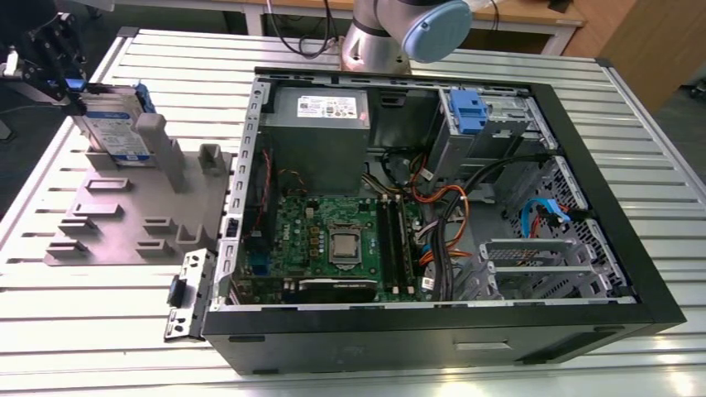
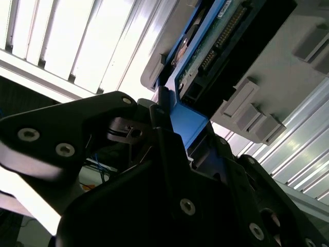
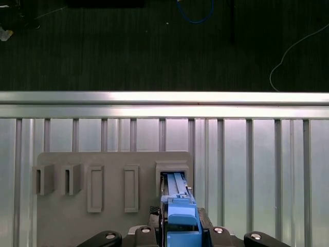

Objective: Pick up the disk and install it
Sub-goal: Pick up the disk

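Black, matte and studded with round screw heads, the hand [image 3: 182, 227] is clenched on the smooth blue plastic carrier frame at the end of the disk [image 3: 176, 186], with its fingers [image 2: 160, 121] pressed against the blue face in the second wrist view. In the exterior view the disk [image 1: 116, 124], a flat silver slab with a white-and-blue label, stands on edge under the hand [image 1: 50, 62] in a slot of a grey moulded fixture [image 1: 121, 215] with blocky rectangular sockets. That fixture lies on the ribbed, shiny metal counter [image 1: 99, 331], at the exterior view's left of the open black computer case [image 1: 617, 248].
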